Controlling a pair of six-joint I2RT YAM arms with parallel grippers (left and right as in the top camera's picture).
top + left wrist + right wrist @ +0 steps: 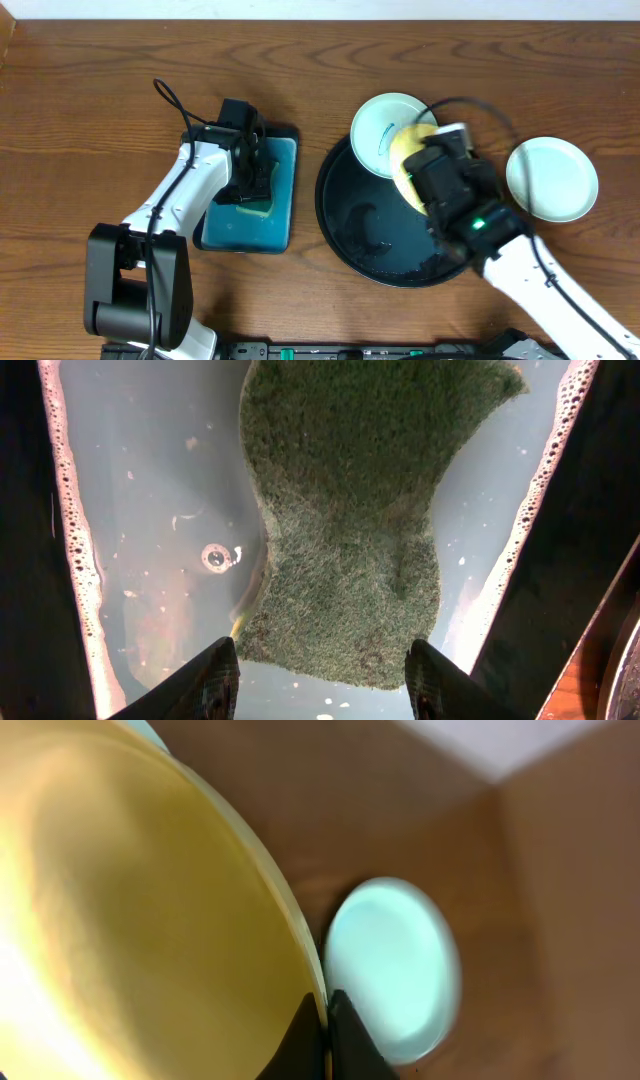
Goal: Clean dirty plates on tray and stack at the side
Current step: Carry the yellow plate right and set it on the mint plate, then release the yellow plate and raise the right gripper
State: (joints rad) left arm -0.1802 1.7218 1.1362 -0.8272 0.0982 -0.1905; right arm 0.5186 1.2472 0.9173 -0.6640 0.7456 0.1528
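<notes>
Your right gripper (325, 1028) pinches the rim of the yellow plate (407, 150), tilting it above the black tray (345, 245), likely for stacking. Left of that tray, your left gripper (320, 682) hangs spread over the sponge (350, 520), which soaks in the teal tray (285, 175). One mint plate (383, 128) overlaps the black tray's far rim. A second mint plate (552, 178) sits right of it, probably starting the stack.

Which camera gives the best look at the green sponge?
The left wrist view: the sponge fills the frame, green scrubbing face up in soapy water, the left gripper straddling its near end. Overhead, the left arm hides most of it, leaving a yellowish edge in the teal tray. The right wrist view shows none of it.
</notes>
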